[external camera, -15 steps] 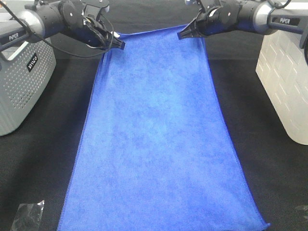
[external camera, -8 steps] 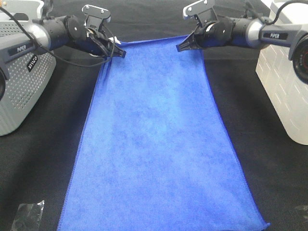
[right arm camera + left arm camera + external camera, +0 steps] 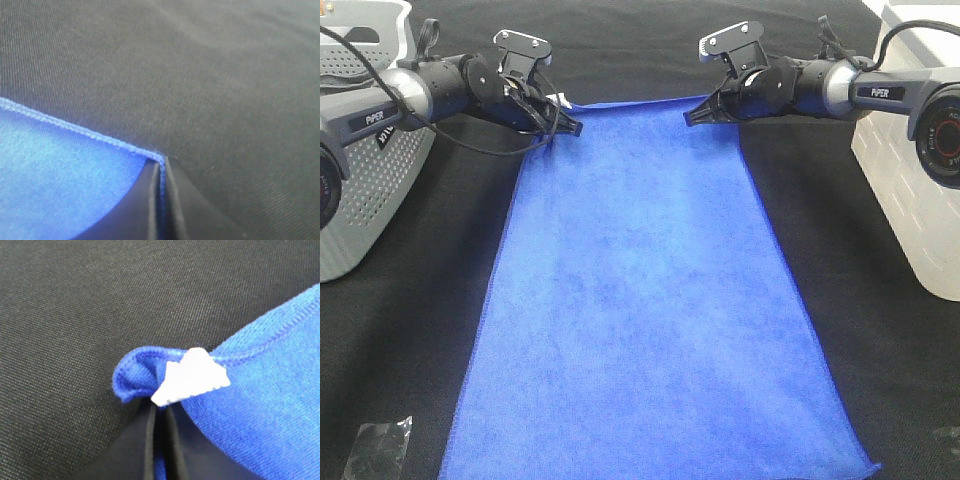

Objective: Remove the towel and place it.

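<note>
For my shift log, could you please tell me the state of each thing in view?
towel: spread out, far corners pinched.
left tool: shut on the tagged corner.
right tool: shut on the other far corner.
grey basket: upright, left of the towel.
white bin: upright.

One towel [image 3: 640,300] lies on one desk [image 3: 410,330]. Two pincers pinch it, the left pincer [image 3: 570,125] and the right pincer [image 3: 692,117], one corner each. One white tag [image 3: 192,375] sits at the left pincer's tips. One grey basket [image 3: 360,190] stands beyond the left pincer, one white bin [image 3: 910,190] beyond the right.
</note>
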Robot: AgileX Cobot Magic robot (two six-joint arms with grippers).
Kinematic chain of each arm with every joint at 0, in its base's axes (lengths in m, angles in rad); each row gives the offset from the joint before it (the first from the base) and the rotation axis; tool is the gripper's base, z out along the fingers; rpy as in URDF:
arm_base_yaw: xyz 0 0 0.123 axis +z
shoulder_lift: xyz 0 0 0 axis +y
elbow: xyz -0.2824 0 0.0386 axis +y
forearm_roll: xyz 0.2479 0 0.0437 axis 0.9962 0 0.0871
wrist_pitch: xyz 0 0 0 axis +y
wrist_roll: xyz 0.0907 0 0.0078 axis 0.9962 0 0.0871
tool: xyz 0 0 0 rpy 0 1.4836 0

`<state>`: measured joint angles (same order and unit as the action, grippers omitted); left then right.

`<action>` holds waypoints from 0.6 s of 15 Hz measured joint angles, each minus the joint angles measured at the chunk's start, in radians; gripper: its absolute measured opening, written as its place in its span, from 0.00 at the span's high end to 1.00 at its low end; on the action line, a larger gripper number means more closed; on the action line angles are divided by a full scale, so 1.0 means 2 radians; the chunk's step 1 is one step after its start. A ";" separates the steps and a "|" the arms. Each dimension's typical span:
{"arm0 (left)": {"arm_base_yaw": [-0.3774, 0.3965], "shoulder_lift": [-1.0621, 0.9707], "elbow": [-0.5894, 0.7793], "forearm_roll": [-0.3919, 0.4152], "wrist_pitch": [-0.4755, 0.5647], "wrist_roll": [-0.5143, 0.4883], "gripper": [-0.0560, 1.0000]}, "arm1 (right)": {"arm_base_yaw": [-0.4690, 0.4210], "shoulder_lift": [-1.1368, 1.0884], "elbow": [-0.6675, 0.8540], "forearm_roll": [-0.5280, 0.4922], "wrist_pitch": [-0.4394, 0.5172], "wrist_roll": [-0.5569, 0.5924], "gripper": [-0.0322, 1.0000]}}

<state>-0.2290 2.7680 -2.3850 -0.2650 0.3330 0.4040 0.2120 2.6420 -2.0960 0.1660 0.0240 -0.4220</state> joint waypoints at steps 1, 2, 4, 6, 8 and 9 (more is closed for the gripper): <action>0.000 0.001 0.000 0.000 0.000 0.000 0.92 | 0.000 0.000 0.000 0.001 0.001 0.000 0.88; 0.000 0.003 0.000 0.001 -0.003 0.000 0.91 | 0.000 0.000 0.000 0.003 0.002 0.001 0.81; 0.000 0.006 0.000 0.001 -0.017 0.000 0.72 | 0.000 0.000 0.000 0.004 0.002 0.001 0.61; 0.000 0.006 0.000 0.001 -0.039 -0.007 0.44 | 0.000 0.000 0.000 0.004 -0.006 0.001 0.40; 0.000 0.006 0.000 0.001 -0.049 -0.016 0.26 | 0.000 0.000 0.000 0.004 -0.010 0.001 0.33; 0.000 0.006 0.000 0.001 -0.049 -0.019 0.23 | 0.000 0.000 0.000 0.004 -0.010 0.001 0.31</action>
<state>-0.2290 2.7790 -2.3850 -0.2630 0.2350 0.3670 0.2120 2.6420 -2.0960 0.1730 0.0050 -0.4200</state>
